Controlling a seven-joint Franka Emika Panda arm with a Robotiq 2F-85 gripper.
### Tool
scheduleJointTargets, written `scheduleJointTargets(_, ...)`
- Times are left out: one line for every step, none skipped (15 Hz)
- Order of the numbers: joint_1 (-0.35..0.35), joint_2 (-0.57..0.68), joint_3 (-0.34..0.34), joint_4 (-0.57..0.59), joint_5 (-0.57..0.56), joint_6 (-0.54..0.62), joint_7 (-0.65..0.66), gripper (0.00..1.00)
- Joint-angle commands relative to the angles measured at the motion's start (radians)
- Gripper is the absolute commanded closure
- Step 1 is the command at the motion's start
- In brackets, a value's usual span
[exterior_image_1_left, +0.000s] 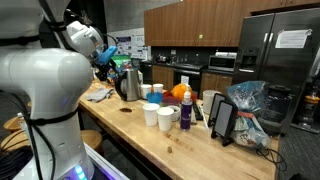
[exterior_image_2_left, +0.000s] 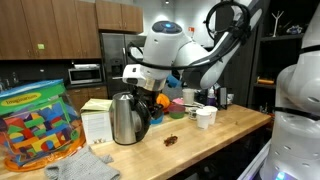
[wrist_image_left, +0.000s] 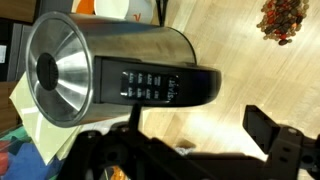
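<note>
The gripper (wrist_image_left: 185, 150) is hanging beside a stainless steel kettle (wrist_image_left: 110, 70), on its handle side, which is standing upright on the wooden countertop (wrist_image_left: 230, 125). In the wrist view the jaws are standing wide apart, with one dark finger (wrist_image_left: 272, 145) showing plainly at the right; the opposite finger is lying in shadow and is harder to make out. Nothing is sitting between the jaws and they are gripping nothing. The kettle's black handle (wrist_image_left: 165, 85), with its rows of small buttons, is lying directly ahead of the jaws and roughly in line with the gap between them. The jaws appear to be clear of it, though the wrist view is too dark to tell contact for certain. In both exterior views the gripper (exterior_image_1_left: 108, 55) (exterior_image_2_left: 138, 73) is sitting beside the kettle (exterior_image_1_left: 130, 83) (exterior_image_2_left: 123, 118). A small heap of reddish-brown bits (wrist_image_left: 283, 20) is lying on the countertop beyond the open jaws, to the side of the kettle's base. White paper cups (exterior_image_1_left: 151, 114) are standing further off past the kettle, well apart from the jaws. A clear jar of coloured blocks (exterior_image_2_left: 35, 125) is standing on the far side of the kettle from them.
</note>
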Motion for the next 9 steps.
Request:
scheduleJointTargets(-0.005, -0.065, -0.006, -0.049, 0.013, 0.014, -0.027, 0.0)
scheduleJointTargets(-0.004, -0.073, -0.007, -0.056, 0.012, 0.013, -0.025, 0.0)
scheduleJointTargets(-0.004, -0.08, -0.008, -0.062, 0.013, 0.014, -0.025, 0.0)
scheduleJointTargets(-0.004, -0.087, -0.009, -0.068, 0.014, 0.015, -0.025, 0.0)
scheduleJointTargets(-0.004, -0.093, -0.011, -0.073, 0.014, 0.018, -0.025, 0.0)
scheduleJointTargets(-0.004, -0.097, -0.014, -0.078, 0.014, 0.019, -0.026, 0.0)
scheduleJointTargets(-0.005, -0.1, -0.016, -0.081, 0.014, 0.02, -0.026, 0.0)
scheduleJointTargets(-0.005, -0.102, -0.019, -0.084, 0.014, 0.022, -0.028, 0.0)
scheduleJointTargets(-0.007, -0.103, -0.021, -0.086, 0.01, 0.026, -0.027, 0.0)
